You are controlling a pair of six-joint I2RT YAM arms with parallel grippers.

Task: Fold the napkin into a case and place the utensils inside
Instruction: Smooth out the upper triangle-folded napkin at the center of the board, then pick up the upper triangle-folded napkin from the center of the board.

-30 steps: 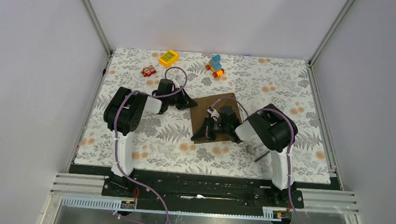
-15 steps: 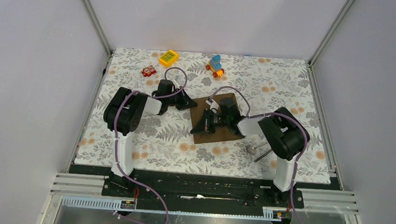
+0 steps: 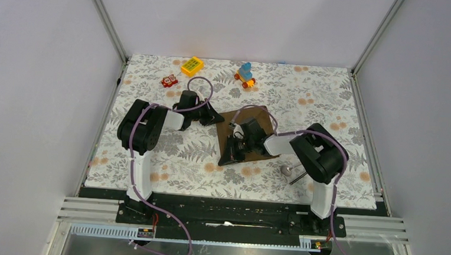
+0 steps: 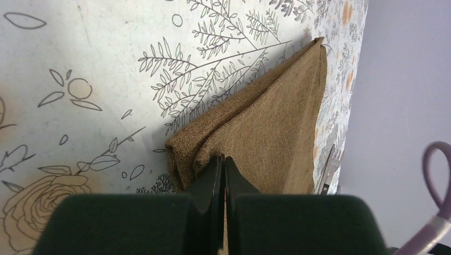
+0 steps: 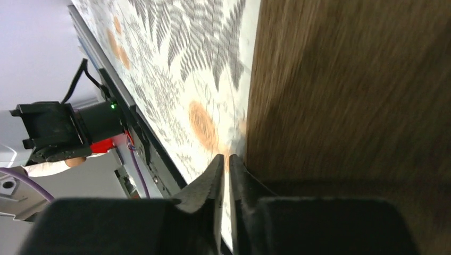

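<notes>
The brown napkin (image 3: 230,121) lies partly folded in the middle of the floral tablecloth. My left gripper (image 3: 214,117) sits at its far-left corner; in the left wrist view this gripper (image 4: 222,158) is shut on a bunched fold of the napkin (image 4: 266,122). My right gripper (image 3: 232,151) is low at the near-left corner. In the right wrist view the right gripper (image 5: 225,157) shows a thin gap with no cloth in it, right beside the napkin's edge (image 5: 351,90). The silver spoon (image 3: 285,168) and the dark stick (image 3: 298,177) lie to the right, near the right arm.
A yellow block (image 3: 192,66), a blue wheeled toy (image 3: 246,74) and a small red toy (image 3: 168,81) stand along the far side of the cloth. White walls close in the table. The arm bases stand at the near edge.
The right gripper has moved slightly toward the near edge, to the napkin's near-left corner, and its jaws have parted a crack. The left gripper has held still on its corner.
</notes>
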